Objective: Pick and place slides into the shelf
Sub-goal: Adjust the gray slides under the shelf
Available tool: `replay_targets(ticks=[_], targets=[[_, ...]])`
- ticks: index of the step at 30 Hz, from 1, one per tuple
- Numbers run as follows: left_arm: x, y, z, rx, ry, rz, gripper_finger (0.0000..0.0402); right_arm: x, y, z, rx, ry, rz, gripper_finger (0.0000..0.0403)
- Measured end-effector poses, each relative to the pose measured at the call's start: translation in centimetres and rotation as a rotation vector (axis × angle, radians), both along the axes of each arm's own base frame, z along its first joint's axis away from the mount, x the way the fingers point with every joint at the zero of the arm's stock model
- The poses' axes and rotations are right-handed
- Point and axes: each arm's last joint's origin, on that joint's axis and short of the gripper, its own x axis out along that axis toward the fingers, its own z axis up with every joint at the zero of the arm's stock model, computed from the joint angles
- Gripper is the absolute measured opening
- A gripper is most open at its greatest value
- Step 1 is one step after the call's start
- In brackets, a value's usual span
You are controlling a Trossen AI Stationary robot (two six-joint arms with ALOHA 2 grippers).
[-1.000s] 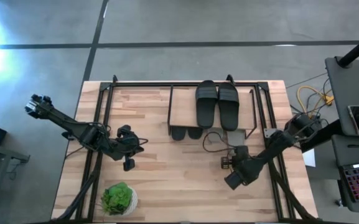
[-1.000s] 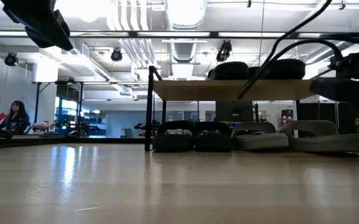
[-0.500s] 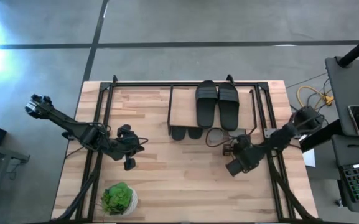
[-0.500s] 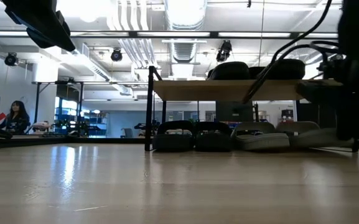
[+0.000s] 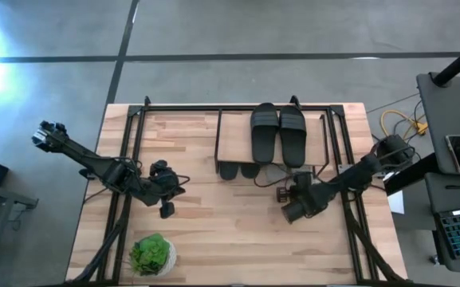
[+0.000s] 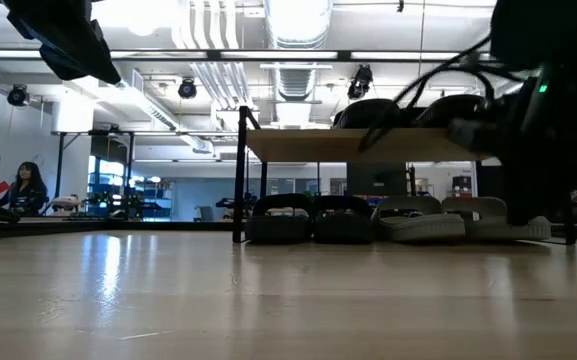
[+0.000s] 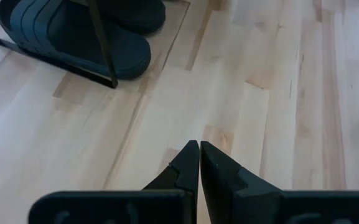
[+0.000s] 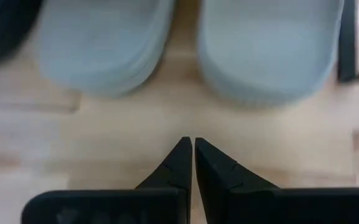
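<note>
Big open workshop behind the bench, concrete floor all round, and everything sits on a light wooden table [image 5: 214,231] with plenty of bare board in front of the shelf [image 5: 233,135].

The right gripper [image 8: 193,147] has its fingers pressed together, holding nothing, and it hangs just in front of the shelf with the tips aimed at the gap between the two light grey slides [image 8: 185,43]. Those two lie side by side under the shelf's wooden top, heels toward the claw, with a black frame leg [image 8: 347,40] tight against the outer one. A black pair [image 6: 313,218] sits beside them under the same board, and another black pair [image 5: 278,131] rests on top of the shelf. So by my read all three pairs are already home.

What could go wrong: if that arm pushes forward with the tips shut, it would likely nudge the grey pair deeper or skew one against the frame leg. Its cable loops [image 5: 271,177] hang close to the shelf's front edge too, so lifting straight up risks snagging the top board or dragging the upper pair off.

The left gripper [image 7: 199,149], also pinched shut and empty, waits well away from the shelf, off its left front corner.

Room to move: back off away from the shelf, toward the table's near edge, where it's all open wood. Only the potted plant [image 5: 151,255] stands there, far off toward the left corner.
</note>
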Motion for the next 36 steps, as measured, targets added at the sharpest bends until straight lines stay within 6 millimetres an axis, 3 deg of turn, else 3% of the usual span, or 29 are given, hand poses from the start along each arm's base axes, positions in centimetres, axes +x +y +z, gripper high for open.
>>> replay_targets(ticks=[7,12,14,17,19,21,24,27,29,32,36], targets=[[0.6,-0.3,0.7,-0.047,-0.092,-0.001,0.0000,-1.0,3.3,2.9,0.050,0.058,-0.065,0.0012],[1.3,-0.7,1.4,-0.094,-0.183,-0.001,0.0000,-2.4,6.4,4.1,0.266,0.190,-0.090,0.0012],[1.7,-0.9,1.9,-0.129,-0.253,-0.002,0.0000,-1.8,8.2,4.5,0.295,0.044,0.037,0.0012],[2.2,-1.1,2.8,-0.139,-0.355,-0.031,0.0000,0.5,10.9,5.7,0.265,-0.423,0.238,0.0012],[2.5,-1.3,3.5,-0.135,-0.429,-0.060,0.0000,2.4,11.8,6.9,0.208,-0.743,0.270,0.0012],[2.9,-1.3,4.3,-0.146,-0.506,-0.105,0.0000,4.6,11.9,8.2,0.115,-0.957,0.323,0.0012],[3.4,-0.9,5.4,-0.201,-0.593,-0.188,0.0000,8.0,10.4,10.9,-0.027,-1.132,0.540,0.0012],[3.8,-0.1,6.3,-0.262,-0.680,-0.234,0.0000,10.9,6.9,13.8,-0.190,-1.276,0.740,0.0012],[4.0,0.6,6.7,-0.278,-0.712,-0.235,0.0000,11.6,4.3,15.2,-0.291,-1.255,0.811,0.0012],[3.9,1.8,7.2,-0.308,-0.734,-0.185,0.0000,10.4,1.1,17.2,-0.291,-1.134,0.896,0.0012],[3.0,3.0,8.0,-0.306,-0.783,-0.146,0.0000,6.2,-1.6,18.8,-0.245,-0.893,0.915,0.0012]])
